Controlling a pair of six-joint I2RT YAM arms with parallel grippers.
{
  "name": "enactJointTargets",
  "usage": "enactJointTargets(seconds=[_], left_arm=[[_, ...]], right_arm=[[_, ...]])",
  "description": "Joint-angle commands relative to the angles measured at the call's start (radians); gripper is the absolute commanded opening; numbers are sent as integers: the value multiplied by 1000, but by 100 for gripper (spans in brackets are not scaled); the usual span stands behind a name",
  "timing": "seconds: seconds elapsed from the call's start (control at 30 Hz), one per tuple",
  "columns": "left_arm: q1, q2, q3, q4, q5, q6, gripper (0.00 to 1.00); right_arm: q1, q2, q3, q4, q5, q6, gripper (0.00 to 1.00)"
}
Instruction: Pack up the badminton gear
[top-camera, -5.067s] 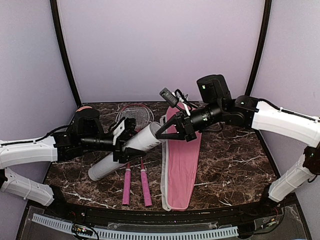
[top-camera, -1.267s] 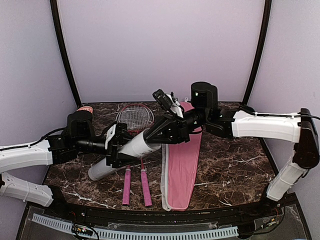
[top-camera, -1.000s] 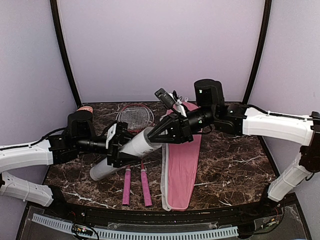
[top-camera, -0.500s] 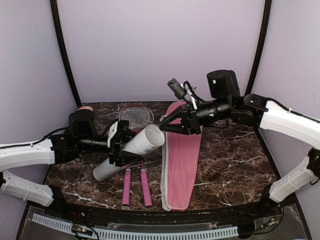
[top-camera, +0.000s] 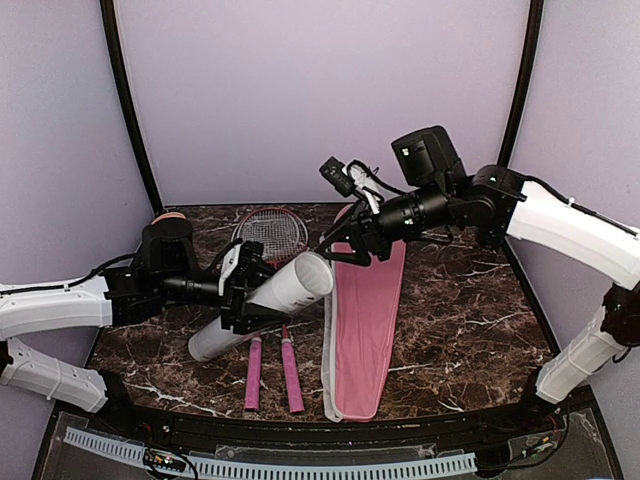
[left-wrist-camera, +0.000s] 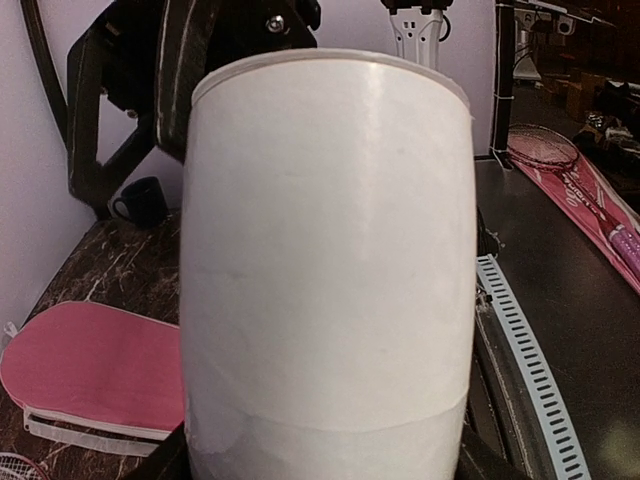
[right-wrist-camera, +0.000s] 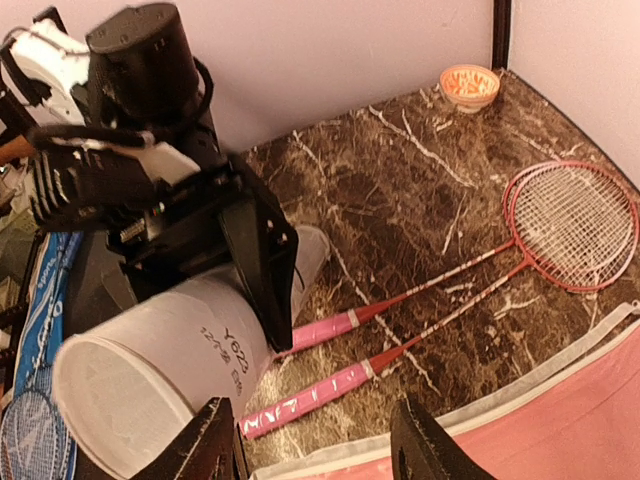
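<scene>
Keeps the right gripper — splayed, empty — near the upper end of the cardboard tube, itself clamped in the left gripper; loading there looks done.

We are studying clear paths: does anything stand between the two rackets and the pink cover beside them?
Nothing lies on the table between the rackets and the pink cover. But the white tube, held tilted in the left gripper, hangs over their shafts in the top view.
</scene>
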Motion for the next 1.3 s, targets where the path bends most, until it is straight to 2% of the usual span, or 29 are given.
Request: enactJointTargets(seconds=[0.0,0.27,0.4,0.5,0.63,0.77,0.97,1.27], left_arm=[[-12,25,-9,-29,46,-42,55],[-14,28,-11,-24,44,-45,55],[-14,30,-12,-35,42,-41,55],[-14,28,-15,-35,39,-39,55],[-14,31,-13,-35,37,-38,55],[-14,41,-4,-40,39,-38,55],[-14,42,0,-40,41,-40,55],[-17,45,2,-38,47,-40,55]], right_arm=[[36,34,22,-59,24,-49,55],[54,62,8,-35,53,-36,55],[3,5,-10,-39,99,-17,56],[-76,-77,-34,-31,53,1,60],[-97,-141,-41,-11,-58,10,68],[-77,-138,-35,-9,-143,15,71],[-7,-70,30,-68,-85,-16,71],[60,48,22,-45,-10,-7,68]])
